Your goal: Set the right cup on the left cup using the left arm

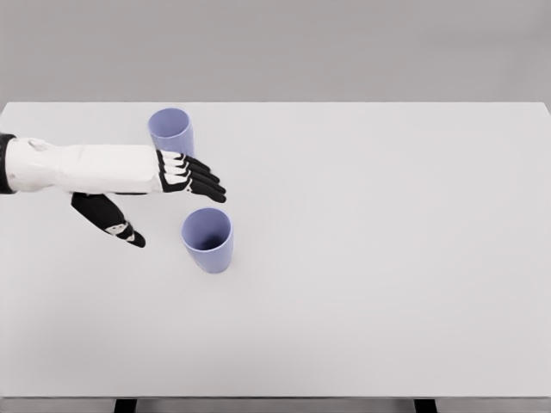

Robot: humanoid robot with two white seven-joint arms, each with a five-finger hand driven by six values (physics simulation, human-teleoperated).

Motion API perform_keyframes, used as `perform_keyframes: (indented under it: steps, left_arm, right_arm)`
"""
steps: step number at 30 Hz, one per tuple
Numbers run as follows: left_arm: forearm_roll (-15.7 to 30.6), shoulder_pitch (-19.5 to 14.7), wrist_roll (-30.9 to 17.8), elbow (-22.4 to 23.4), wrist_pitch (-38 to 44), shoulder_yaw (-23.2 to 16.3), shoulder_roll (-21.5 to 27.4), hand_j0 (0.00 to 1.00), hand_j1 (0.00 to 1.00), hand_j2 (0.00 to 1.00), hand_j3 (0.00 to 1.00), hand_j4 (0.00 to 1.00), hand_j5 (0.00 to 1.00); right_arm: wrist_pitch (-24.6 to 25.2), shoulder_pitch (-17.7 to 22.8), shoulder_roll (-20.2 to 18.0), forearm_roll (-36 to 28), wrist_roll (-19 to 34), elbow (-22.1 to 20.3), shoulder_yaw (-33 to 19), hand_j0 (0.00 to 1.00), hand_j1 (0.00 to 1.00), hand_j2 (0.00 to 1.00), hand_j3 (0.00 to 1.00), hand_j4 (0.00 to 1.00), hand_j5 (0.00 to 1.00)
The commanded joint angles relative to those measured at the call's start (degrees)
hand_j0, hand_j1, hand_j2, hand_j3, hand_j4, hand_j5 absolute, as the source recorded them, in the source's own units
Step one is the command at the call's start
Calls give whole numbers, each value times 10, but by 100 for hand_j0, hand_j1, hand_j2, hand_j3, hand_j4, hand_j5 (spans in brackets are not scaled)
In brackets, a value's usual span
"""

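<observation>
Two lavender cups are seen standing upright and open side up on the white table (387,258), both toward the left half. The far cup (171,131) is set back near the table's far edge, and the near cup (207,239) is placed a bit to the right of it and closer to the camera, so they're well apart, not touching.

The left hand (164,185) is reached in from the left edge and held between the two. Its four black fingers (200,179) are stretched out flat toward the right, kept close together, while the thumb (110,219) is splayed down and away. Nothing is gripped; the hand is held relaxed, just beside the far cup and up-left of the near cup.
</observation>
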Motion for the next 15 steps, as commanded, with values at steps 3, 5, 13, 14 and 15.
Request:
perform_keyframes:
  steps: [3,5,13,14,15]
  left_arm:
    - [4,-4,0,34,2,-11,-17,100,100,100,100,100,100]
    - [7,-13,0,56,2,-11,-36,100,100,100,100,100,100]
    - [-25,13,0,99,2,-24,-95,100,100,100,100,100,100]
    - [-27,13,0,99,2,-39,-95,100,100,100,100,100,100]
    - [-28,13,0,96,2,-44,-93,100,100,100,100,100,100]
  right_arm:
    - [0,11,0,0,0,-2,-1,100,100,100,100,100,100]
    - [0,11,0,0,0,-1,-1,100,100,100,100,100,100]
    - [0,11,0,0,0,-1,-2,100,100,100,100,100,100]
    - [0,11,0,0,0,-1,-2,100,100,100,100,100,100]
    - [0,11,0,0,0,-1,-2,100,100,100,100,100,100]
